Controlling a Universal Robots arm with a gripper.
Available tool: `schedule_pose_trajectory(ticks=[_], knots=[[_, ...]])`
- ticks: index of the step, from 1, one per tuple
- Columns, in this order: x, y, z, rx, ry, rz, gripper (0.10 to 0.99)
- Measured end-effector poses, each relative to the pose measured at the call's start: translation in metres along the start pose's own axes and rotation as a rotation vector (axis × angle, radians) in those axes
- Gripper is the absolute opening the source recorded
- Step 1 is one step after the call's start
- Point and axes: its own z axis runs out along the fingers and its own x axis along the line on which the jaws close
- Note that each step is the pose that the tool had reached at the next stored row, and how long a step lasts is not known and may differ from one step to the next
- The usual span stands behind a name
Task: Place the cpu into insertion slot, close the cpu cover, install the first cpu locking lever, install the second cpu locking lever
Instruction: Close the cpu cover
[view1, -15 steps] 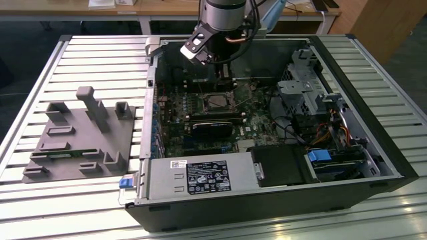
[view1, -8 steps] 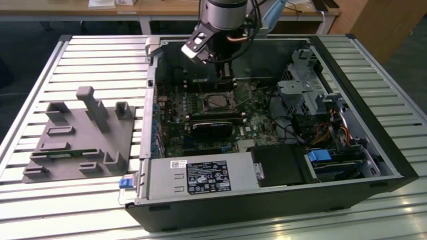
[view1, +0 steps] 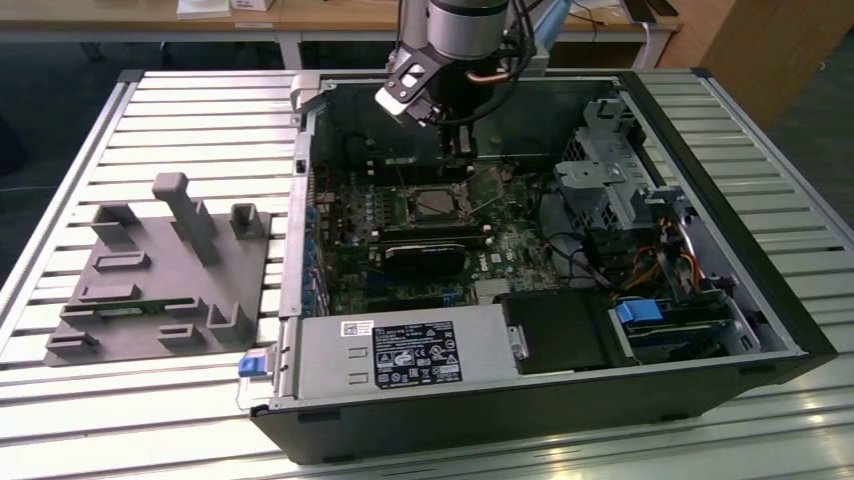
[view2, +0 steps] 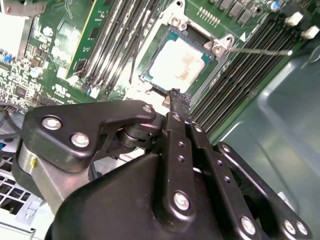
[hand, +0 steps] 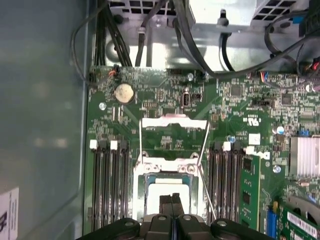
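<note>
The cpu, a pale silvery square, lies in the insertion slot on the green board of the open computer case. In the first wrist view the cpu shows bright inside the slot's metal rim. My gripper is shut with nothing between its black fingers, and its tips hover right over the chip's edge. The cpu cover stands open to the right of the slot, with green board showing through its cut-out. A thin wire lever juts free beside the slot. In the exterior view my gripper hangs just behind the slot.
Memory slots flank the socket on both sides. A black block and the grey labelled power box sit in front of it. Drive bays and cables crowd the exterior view's right. A grey fixture lies on the table outside the case.
</note>
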Motion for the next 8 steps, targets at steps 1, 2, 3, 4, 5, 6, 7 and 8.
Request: schedule_pose_trajectory(ticks=[1, 2, 3, 4, 5, 6, 7, 8], knots=[[0.0000, 0.0020, 0.0000, 0.002, -0.0001, 0.000, 0.106], [-0.0001, 0.0041, 0.0000, 0.003, -0.0001, 0.000, 0.106], [-0.0001, 0.0051, 0.0000, 0.003, 0.0000, 0.000, 0.106], [-0.0001, 0.0057, 0.0000, 0.004, -0.0001, 0.000, 0.106], [-0.0001, 0.0072, 0.0001, 0.004, 0.0000, 0.000, 0.106], [-0.0001, 0.0083, 0.0001, 0.004, 0.0010, 0.000, 0.106], [-0.0001, 0.0091, 0.0001, 0.004, 0.0022, 0.000, 0.106], [-0.0001, 0.0096, 0.0000, 0.004, 0.0022, 0.000, 0.106]])
